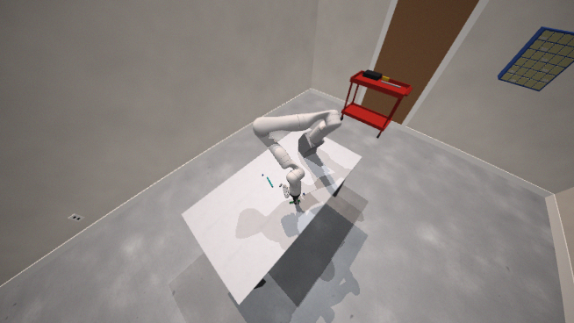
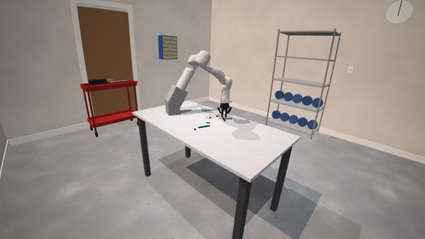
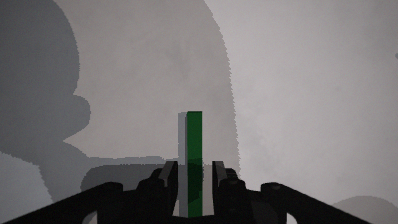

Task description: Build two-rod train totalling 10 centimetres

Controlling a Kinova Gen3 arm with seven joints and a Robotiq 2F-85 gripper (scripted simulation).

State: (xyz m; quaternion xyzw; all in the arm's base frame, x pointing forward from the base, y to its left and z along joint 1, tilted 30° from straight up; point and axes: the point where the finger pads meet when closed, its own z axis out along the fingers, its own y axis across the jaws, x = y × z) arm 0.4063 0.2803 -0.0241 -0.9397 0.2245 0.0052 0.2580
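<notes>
The green rod (image 1: 291,203) (image 2: 224,119) (image 3: 194,135) lies flat on the table. My gripper (image 1: 296,200) (image 2: 224,115) (image 3: 195,175) is low over it, its fingers part-way open on either side of the rod, with a gap showing at each side in the wrist view. The turquoise rod (image 1: 269,182) (image 2: 204,126) lies apart. A small blue rod (image 1: 262,175) (image 2: 195,129) is near one turquoise end. A grey rod (image 1: 281,185) (image 2: 208,123) lies between turquoise and green. A magenta rod (image 2: 210,117) and another blue rod (image 1: 304,194) (image 2: 217,115) lie nearer the arm's base.
The white table (image 1: 228,246) (image 2: 247,156) carries the arm's base at its far end. The arm's shadows fall around the green rod. A long table edge is fairly near the gripper. A red cart (image 1: 366,116) (image 2: 110,117) and a shelf rack (image 2: 302,82) stand away from the table.
</notes>
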